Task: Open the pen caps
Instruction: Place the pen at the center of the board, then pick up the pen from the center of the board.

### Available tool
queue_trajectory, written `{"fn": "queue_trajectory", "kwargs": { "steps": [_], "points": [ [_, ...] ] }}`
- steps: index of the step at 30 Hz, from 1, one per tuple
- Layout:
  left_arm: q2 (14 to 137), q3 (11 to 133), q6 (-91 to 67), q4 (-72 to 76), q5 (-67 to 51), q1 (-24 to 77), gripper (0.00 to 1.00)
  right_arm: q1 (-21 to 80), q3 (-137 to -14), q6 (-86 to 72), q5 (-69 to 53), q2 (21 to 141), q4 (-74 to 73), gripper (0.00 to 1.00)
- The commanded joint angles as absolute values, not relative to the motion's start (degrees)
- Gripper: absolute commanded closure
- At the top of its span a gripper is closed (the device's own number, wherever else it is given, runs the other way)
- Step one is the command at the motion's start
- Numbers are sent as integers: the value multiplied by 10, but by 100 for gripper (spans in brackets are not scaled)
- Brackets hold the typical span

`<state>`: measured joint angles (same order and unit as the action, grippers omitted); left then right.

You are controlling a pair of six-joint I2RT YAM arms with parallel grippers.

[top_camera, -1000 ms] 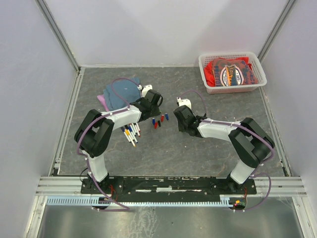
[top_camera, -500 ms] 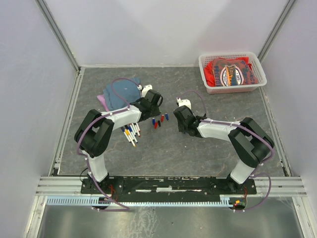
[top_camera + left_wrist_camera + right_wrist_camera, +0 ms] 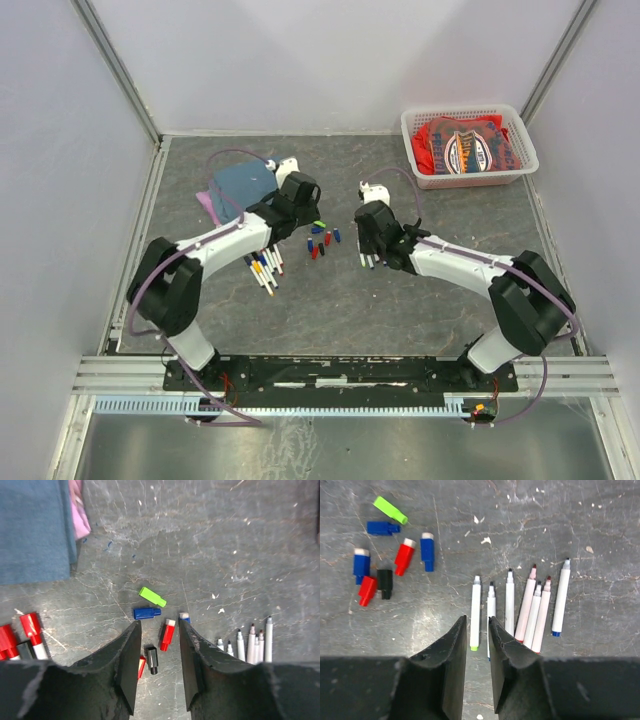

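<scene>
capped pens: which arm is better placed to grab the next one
Left, probably: the capped pens lie by its arm, red-capped ones beside its fingers. The right fingers hang over bare pens.

Overhead plus close wrist views (caps shared)

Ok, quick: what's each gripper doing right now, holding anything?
Left gripper: open, holding nothing, above the loose caps.
Right gripper: open, holding nothing, above the uncapped pens.

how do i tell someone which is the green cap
On the grey table, find the blue cloth; loose caps lie to its right. The green cap is at that cluster's far edge, the only lime one among reds, blues and black.
</scene>
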<state>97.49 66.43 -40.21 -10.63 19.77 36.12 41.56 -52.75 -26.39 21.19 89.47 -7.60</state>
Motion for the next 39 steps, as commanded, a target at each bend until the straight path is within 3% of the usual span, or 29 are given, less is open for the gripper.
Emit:
{"fn": "queue_trajectory", "kwargs": {
  "steps": [1,11,21,39],
  "points": [
    [898,630,-414,-87,244,360,55,428,-570,-254,201,879,-77,68],
    [694,464,-471,-51,313,338,40,497,-718,-241,170,984,-98,59],
    [521,350,-520,-70,389,328,36,544,-883,-272,132,1152,-125,58],
    [442,311,-537,-96,407,326,36,564,-1000,-280,126,1274,-177,57]
  ]
}}
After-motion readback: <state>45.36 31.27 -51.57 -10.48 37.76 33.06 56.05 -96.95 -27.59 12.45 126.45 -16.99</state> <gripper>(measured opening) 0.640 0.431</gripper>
